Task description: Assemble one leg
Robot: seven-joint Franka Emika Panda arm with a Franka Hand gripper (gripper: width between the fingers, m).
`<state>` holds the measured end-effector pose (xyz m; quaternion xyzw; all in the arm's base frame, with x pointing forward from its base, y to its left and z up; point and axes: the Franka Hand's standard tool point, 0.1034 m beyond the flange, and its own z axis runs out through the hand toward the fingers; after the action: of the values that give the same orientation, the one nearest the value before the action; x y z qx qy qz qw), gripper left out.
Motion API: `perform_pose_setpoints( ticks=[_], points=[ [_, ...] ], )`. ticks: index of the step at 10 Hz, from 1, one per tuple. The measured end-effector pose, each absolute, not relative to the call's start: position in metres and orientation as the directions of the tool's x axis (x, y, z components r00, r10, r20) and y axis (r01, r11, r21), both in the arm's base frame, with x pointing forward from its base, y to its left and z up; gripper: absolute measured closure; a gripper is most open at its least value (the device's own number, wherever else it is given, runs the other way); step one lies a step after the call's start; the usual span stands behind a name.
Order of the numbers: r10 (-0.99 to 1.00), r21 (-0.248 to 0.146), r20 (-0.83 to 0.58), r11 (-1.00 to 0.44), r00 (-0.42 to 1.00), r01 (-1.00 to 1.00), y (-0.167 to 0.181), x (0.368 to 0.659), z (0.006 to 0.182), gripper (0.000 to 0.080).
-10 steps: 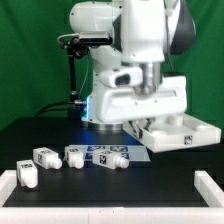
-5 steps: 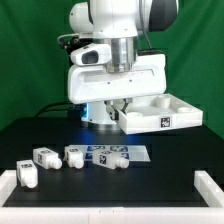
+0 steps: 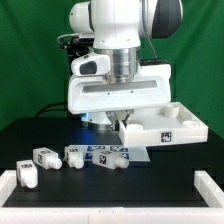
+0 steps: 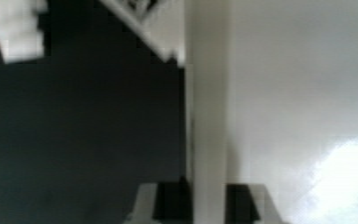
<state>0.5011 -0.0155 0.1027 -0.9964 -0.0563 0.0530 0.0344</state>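
Lying loose, the stubby white leg (image 3: 44, 158) bears black-and-white tags.

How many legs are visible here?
4, in a row along the exterior view's left front: farthest-left leg, second leg, third leg, fourth leg by the marker board. The panel may hide more.

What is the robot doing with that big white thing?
The robot's gripper is clamped on one edge of the white panel and holds it near the back of the black table. Four small white legs lie loose at the front, next to the flat marker board. None of the legs has been picked up or fitted into the panel yet.
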Motion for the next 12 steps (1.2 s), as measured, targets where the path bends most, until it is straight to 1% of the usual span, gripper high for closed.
perform_pose_setpoints(
  ticks=[1,2,6,7,8,9,10,12],
  points=[
    [0.153,-0.074,-0.079,-0.986,0.985,0.148,-0.029,0.513,0.107,0.0745],
    [0.135,-0.071,-0.084,-0.989,0.987,0.129,-0.028,0.509,0.104,0.0745],
    [0.123,-0.068,-0.091,-0.991,0.988,0.117,-0.028,0.509,0.100,0.0745],
    [0.062,-0.056,-0.095,-0.997,0.994,0.056,-0.033,0.520,0.095,0.0745],
    [0.028,-0.052,-0.088,-0.998,0.996,0.024,-0.035,0.534,0.091,0.0745],
    [-0.013,-0.045,-0.086,-0.999,0.996,-0.017,-0.039,0.552,0.080,0.0745],
    [-0.062,-0.054,-0.091,-0.996,0.994,-0.067,-0.041,0.569,0.068,0.0745],
    [-0.054,-0.054,-0.090,-0.997,0.995,-0.059,-0.041,0.571,0.066,0.0745]
  ],
)
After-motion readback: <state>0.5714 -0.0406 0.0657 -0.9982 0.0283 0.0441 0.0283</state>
